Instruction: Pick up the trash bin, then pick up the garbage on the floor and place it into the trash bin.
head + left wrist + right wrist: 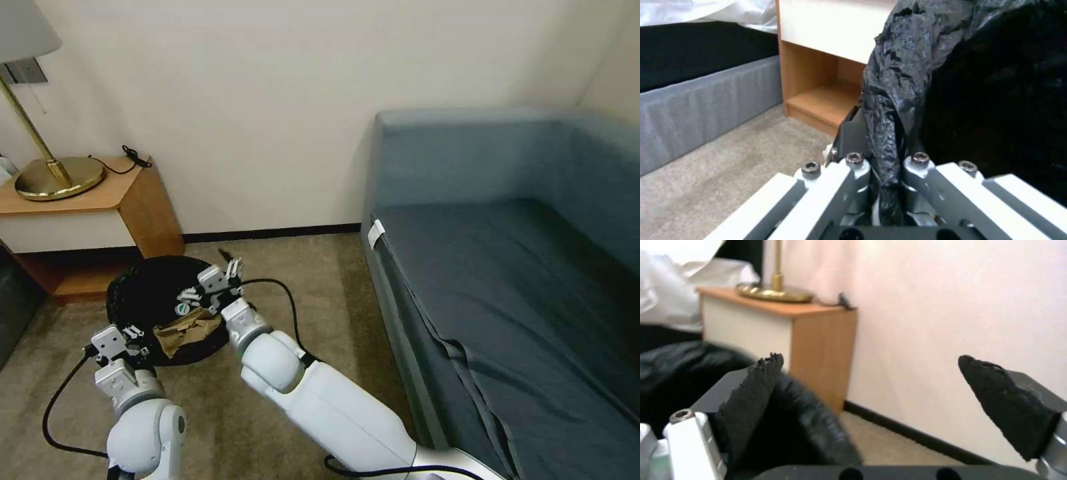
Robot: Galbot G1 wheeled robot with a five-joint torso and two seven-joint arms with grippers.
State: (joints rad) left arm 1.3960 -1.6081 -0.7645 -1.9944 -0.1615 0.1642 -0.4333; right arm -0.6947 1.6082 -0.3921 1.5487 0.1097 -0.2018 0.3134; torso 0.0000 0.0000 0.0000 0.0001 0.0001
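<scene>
We kept the trash bin (pixel 143 293) steady, our left gripper (pixel 133 337) clamping its bag rim at 7 o'clock, so our right gripper (pixel 212 285), jaws wide, hung above the crumpled tan paper bag (pixel 187 331)

Black-lined trash bin (pixel 150 300) holds tan paper bag (pixel 188 330) and bottle (pixel 183 309).

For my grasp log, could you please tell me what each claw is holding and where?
The left claw pinches the bag-covered rim of the bin. The right claw is open above the bin, holding nothing.
</scene>
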